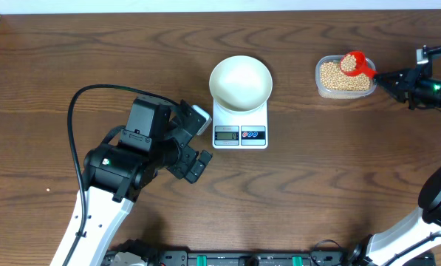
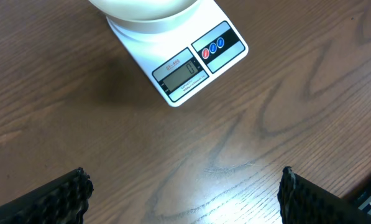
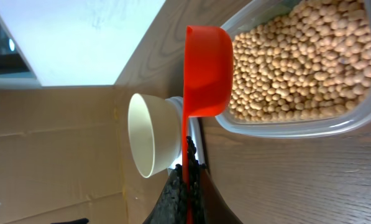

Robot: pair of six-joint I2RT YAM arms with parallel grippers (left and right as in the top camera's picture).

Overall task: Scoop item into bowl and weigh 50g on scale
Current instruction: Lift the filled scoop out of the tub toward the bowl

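Black fingers of the right gripper [image 3: 185, 186] filled the bottom of the right wrist view, pinched tight on the handle of a red scoop [image 3: 207, 71]. The scoop's cup hung over a clear plastic tub [image 3: 284, 124] full of small tan beans [image 3: 297, 62]. From overhead the cup seemed to carry some beans, though it was too small to be sure.

Well to the left of the tub, the white bowl [image 1: 240, 81] sat centred on the white scale [image 1: 240, 134], which stood mid-table. The bowl's inside looked plain white and empty. In the left wrist view the grey display appeared to read zero.

The left gripper [image 1: 199, 142] hovered just left of the scale above the wooden table [image 1: 316, 192], its fingers spread wide and holding nothing.

Judging by this, the task was at an early stage. The bowl was in place and the scoop was in hand at the beans. No beans had reached the bowl, so all the carrying, tipping and weighing up to fifty grams remained.
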